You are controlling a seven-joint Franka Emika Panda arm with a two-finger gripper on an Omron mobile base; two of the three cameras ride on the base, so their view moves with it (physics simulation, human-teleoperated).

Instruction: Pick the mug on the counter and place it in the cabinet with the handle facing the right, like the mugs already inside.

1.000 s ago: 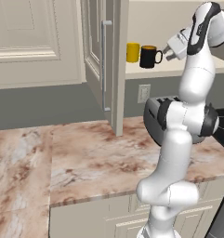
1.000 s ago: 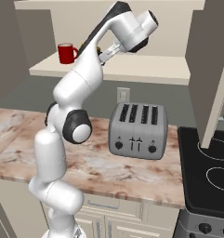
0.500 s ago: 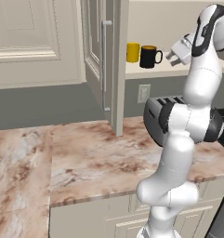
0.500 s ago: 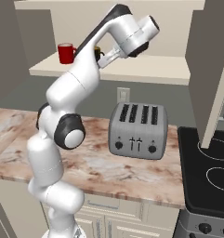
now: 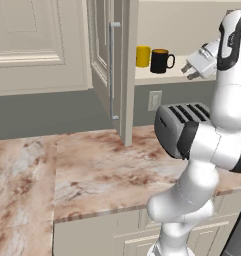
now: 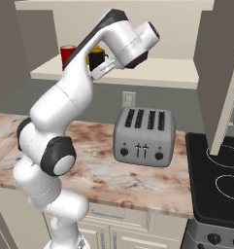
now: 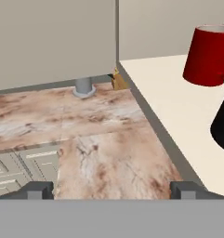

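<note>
Gripper (image 5: 188,73) wide open, empty, level w/ shelf, near mug (image 5: 160,61)

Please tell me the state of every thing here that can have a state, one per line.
cabinet door: open.
black mug: upright on the shelf, handle to the right in the left base view.
yellow mug: upright.
red mug: upright.
gripper: open, empty.
toaster: slots empty.

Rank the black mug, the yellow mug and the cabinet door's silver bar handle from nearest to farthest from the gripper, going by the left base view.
1. black mug, on the shelf just left of the gripper.
2. yellow mug, next along the shelf, farther left.
3. silver bar handle, on the open door, farthest left.
</note>
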